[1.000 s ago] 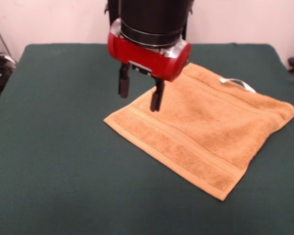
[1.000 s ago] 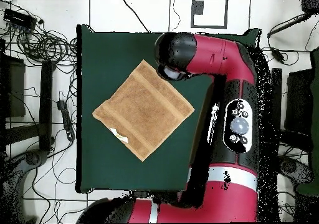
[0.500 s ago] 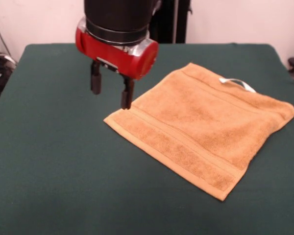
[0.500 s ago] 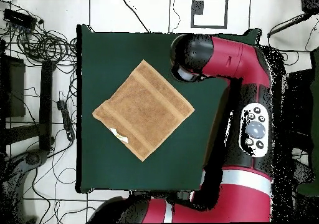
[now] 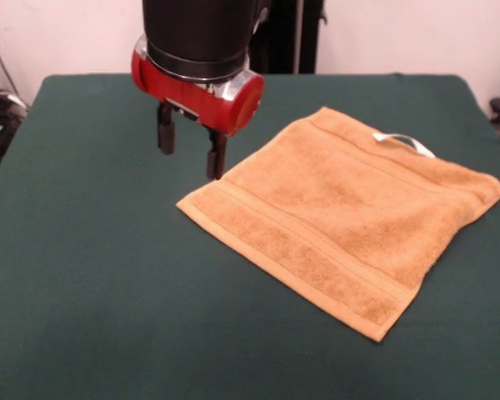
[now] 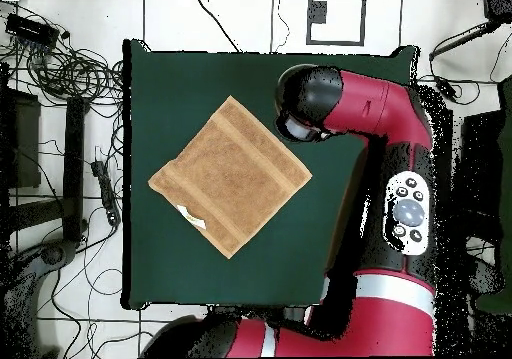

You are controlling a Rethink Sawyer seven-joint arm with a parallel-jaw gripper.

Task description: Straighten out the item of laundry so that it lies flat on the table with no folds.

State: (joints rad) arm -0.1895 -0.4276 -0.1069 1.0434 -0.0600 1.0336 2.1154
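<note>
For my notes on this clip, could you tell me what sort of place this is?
Probably a robotics lab or test room: a red robot arm over a green cloth-covered table holding one orange towel, with cables strewn on the tiled floor.

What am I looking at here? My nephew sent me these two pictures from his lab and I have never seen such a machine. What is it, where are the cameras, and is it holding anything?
It is a red and black robot arm. At its end hangs a gripper with two dark fingers, open and holding nothing. One picture is taken from across the table, the other from straight above, where the arm bends over the table's edge. On the dark green table lies one golden-orange towel, spread flat, with a small white label at one edge. The gripper hangs just beside one towel corner, above the bare cloth, not touching the towel.
</note>
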